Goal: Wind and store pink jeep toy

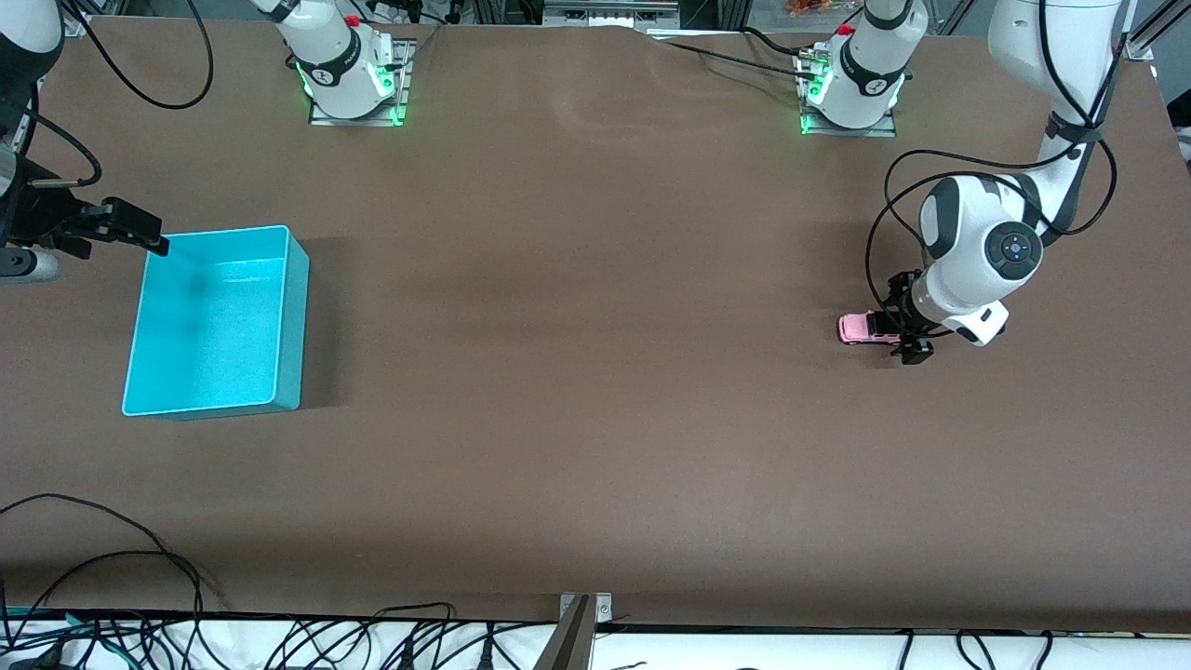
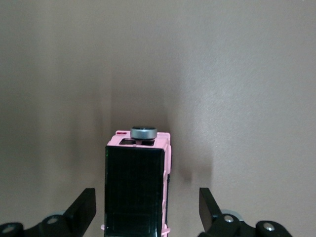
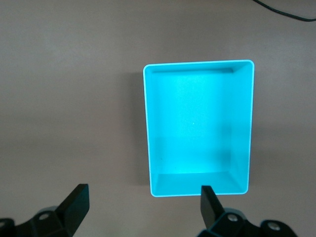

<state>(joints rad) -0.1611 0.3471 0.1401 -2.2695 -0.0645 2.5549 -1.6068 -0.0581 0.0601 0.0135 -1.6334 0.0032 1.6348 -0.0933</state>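
The pink jeep toy (image 1: 863, 328) stands on its wheels on the brown table toward the left arm's end. In the left wrist view its black roof (image 2: 134, 190) fills the space between the fingers, and a silver round knob (image 2: 143, 132) sits at its pink end. My left gripper (image 1: 907, 321) is down at table level, astride one end of the jeep. It is open, with a gap between each finger (image 2: 85, 205) and the car's sides. My right gripper (image 1: 149, 234) hangs open and empty over the corner of the turquoise bin (image 1: 292, 326).
The turquoise bin (image 3: 197, 123) is empty and stands toward the right arm's end of the table. Both arm bases are bolted along the table's edge farthest from the front camera. Cables (image 1: 112, 577) lie along the edge nearest it.
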